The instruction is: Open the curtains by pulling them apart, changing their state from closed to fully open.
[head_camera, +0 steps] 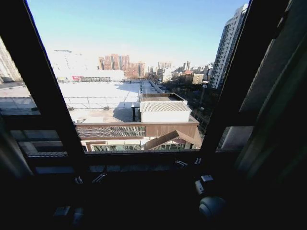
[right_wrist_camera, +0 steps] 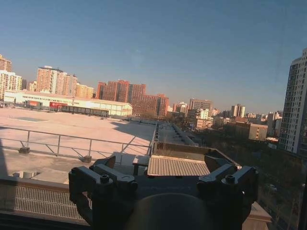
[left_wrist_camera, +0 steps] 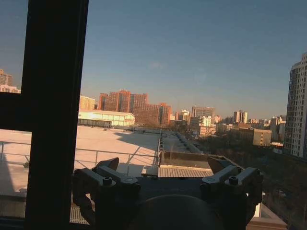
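Since both claws are spread wide with nothing between their fingers, neither one has hold of the curtains. The left claw points at the window, with a dark frame bar close in front of it. The right claw points at bare glass.

The curtains seem to be bunched up well out to the side of the right claw, past the frame bar there. A pale fold hangs well out past the left claw. The glass between the claws is not covered, so the job looks done or almost done.

If any cloth needs more pushing back, each claw should reach out sideways to its own bunch. It should pinch a thick fold and slide it slowly along the window. A hard tug could make such thin cloth slip or tear.

No box, bowl or bin stands near either claw.

Far beyond the claws lie a flat white roof and red-brown towers.
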